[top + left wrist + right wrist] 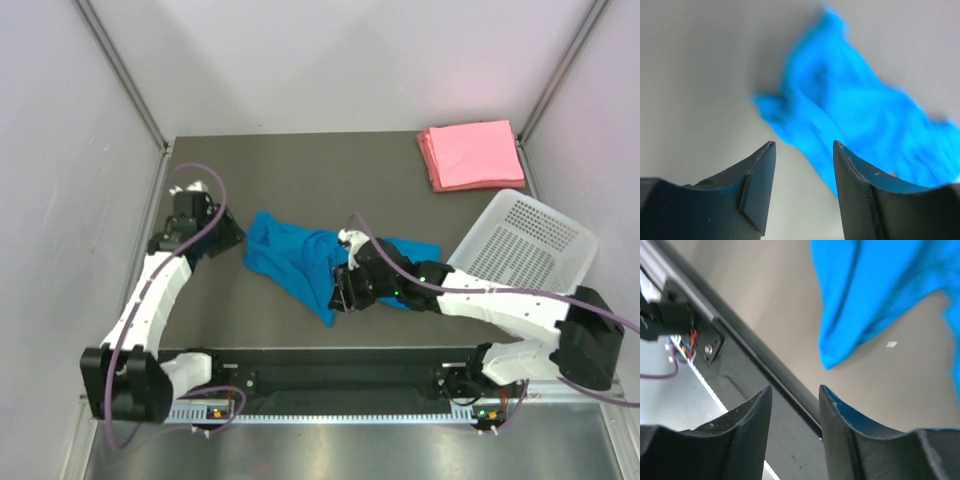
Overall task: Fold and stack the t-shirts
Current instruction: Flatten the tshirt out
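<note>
Your left end effector (804,144) and right end effector (795,386) stand open, empty; grabbing the crumpled blue t-shirt (300,255) risks pinching bunched layers, skewing the fold

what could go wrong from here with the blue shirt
1. The blue t-shirt lies bunched and twisted, with the left gripper and right gripper both open and empty; folding it now would likely come out lumpy.
2. Its near corner lies close to the front rail; a pull could drag it over.
3. The tilted basket sits between the right arm and the pink stack; it could get knocked.
</note>
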Controlling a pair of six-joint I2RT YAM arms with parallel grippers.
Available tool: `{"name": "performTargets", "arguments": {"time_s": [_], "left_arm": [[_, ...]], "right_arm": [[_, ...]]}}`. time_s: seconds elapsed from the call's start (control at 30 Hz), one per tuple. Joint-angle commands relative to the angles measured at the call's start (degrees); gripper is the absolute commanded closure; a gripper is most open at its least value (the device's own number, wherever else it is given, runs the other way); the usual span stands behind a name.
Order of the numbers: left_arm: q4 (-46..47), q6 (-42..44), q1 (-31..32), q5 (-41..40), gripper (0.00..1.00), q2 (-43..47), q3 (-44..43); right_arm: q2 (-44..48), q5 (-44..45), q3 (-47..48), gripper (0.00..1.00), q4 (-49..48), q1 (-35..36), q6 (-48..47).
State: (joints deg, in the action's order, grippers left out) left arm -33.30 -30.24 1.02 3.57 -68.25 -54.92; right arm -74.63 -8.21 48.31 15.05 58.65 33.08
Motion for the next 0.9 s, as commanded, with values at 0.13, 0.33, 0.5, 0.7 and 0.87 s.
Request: {"name": "performTargets", "arguments": {"time_s": [0.13, 0.33, 0.5, 0.7, 0.87], "left_arm": [[5.42, -19.29, 27.41, 1.19, 0.50, 6.64, 12.89], [6.84, -29.76, 44.82, -8.48, 0.51, -0.82, 12.03], [10.62, -33.92, 50.40, -12.10, 0.50, -8.11, 13.52], [5.02, -32.00, 49.53, -21.46, 0.47, -11.29, 10.19], [-3.44, -22.16, 40.67, -28.10, 0.45, -4.29, 3.15]], "right_arm": [[13.79, 14.43, 2.14, 0.55, 10.60, -8.80, 2.16], [23.02, 16.82, -0.67, 0.55, 13.42, -16.27, 2.16], [26.46, 15.50, -2.78, 0.55, 13.60, -18.22, 2.07], [28.31, 13.31, -4.98, 0.56, 13.34, -18.22, 1.64], [25.86, 4.35, -6.83, 0.55, 6.33, -18.05, -3.72]]}}
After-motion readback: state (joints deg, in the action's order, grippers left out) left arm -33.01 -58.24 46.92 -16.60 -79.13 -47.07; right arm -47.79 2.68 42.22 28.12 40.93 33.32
